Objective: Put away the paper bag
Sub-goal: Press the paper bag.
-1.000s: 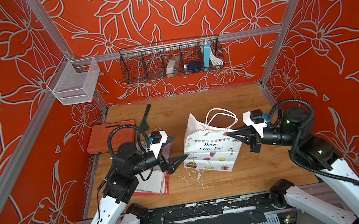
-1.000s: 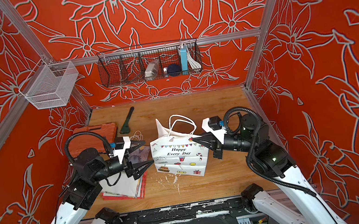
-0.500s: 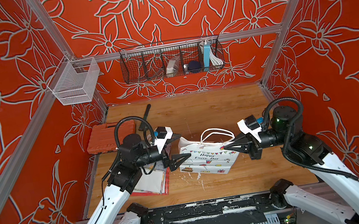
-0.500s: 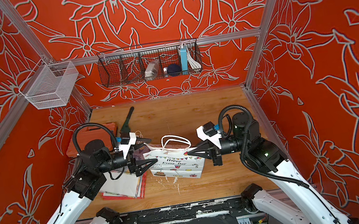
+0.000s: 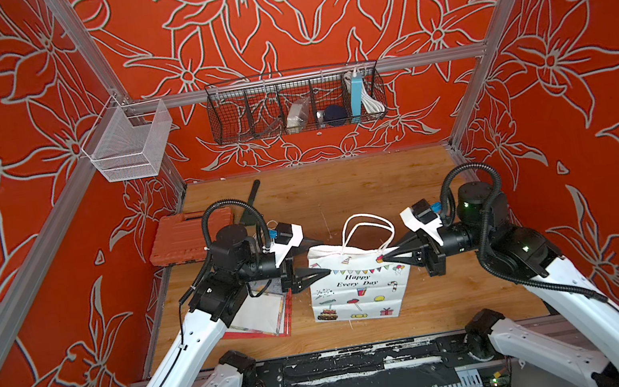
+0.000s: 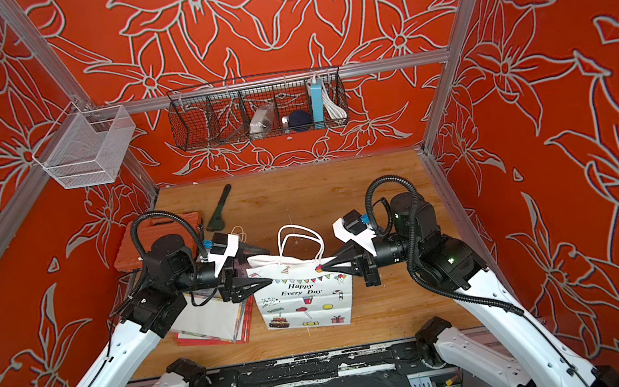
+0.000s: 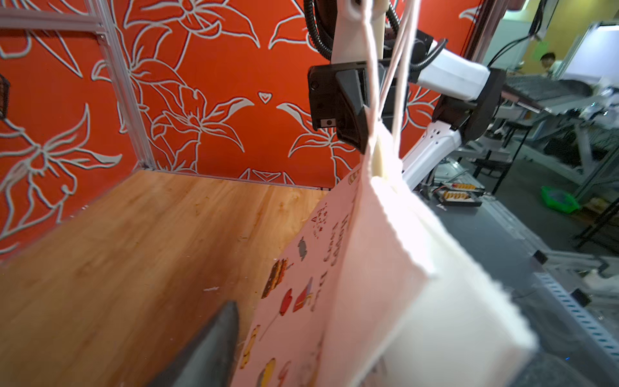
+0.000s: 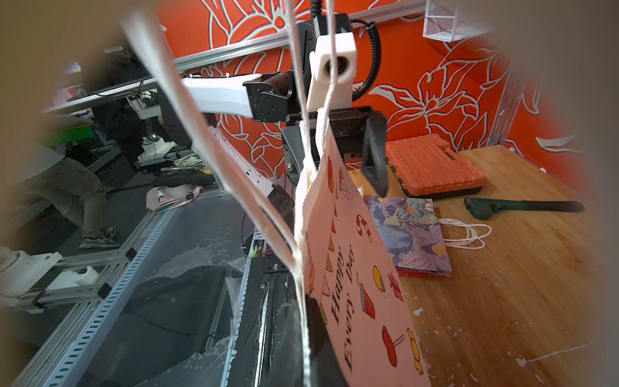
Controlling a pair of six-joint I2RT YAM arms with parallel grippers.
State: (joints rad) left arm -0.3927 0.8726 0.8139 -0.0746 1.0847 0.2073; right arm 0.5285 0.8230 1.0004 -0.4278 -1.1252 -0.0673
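Note:
The white paper bag (image 5: 357, 292) (image 6: 303, 300) printed "Happy Every Day" hangs flat and upright over the table's front middle, its cord handles standing above it. My right gripper (image 5: 385, 258) (image 6: 324, 269) is shut on the bag's top right corner; the right wrist view shows the paper (image 8: 361, 268) pinched at my right gripper (image 8: 310, 305). My left gripper (image 5: 324, 255) (image 6: 268, 265) is open, one finger on each side of the bag's top left edge. In the left wrist view the bag (image 7: 368, 268) fills the gap of my left gripper (image 7: 385, 335).
A stack of flat printed bags (image 5: 264, 315) lies under the left arm. An orange tool case (image 5: 185, 243) and a green wrench (image 5: 251, 208) sit at the back left. A black wire basket (image 5: 296, 106) and a white mesh basket (image 5: 127, 143) hang on the walls.
Half a second ago the bag hung at a slant; both grippers have kept about the same height and it now hangs upright. The left jaws have narrowed around its left edge.

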